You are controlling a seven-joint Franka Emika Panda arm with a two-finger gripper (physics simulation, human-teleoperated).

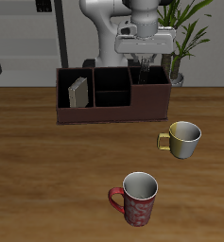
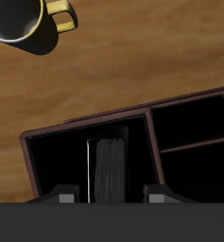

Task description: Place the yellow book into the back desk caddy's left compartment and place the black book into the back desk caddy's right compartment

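The back desk caddy (image 1: 113,115), a long dark reddish-brown box, stands far back on the table. The yellow book (image 1: 77,92) stands upright in its left compartment (image 1: 66,98). My gripper (image 1: 142,64) hangs over the right compartment (image 1: 151,93). In the wrist view the black book (image 2: 109,168) stands upright inside that black-lined slot (image 2: 57,161), between my spread fingertips (image 2: 62,197), with a gap on each side. The gripper (image 2: 111,197) is open and not touching the book. The caddy's rim (image 2: 85,123) frames the slot.
A yellow-handled pale mug (image 1: 184,139) stands in front of the caddy's right end and shows in the wrist view (image 2: 24,24). A red mug (image 1: 137,197) stands near the table's front edge. A potted plant (image 1: 184,38) is behind the caddy.
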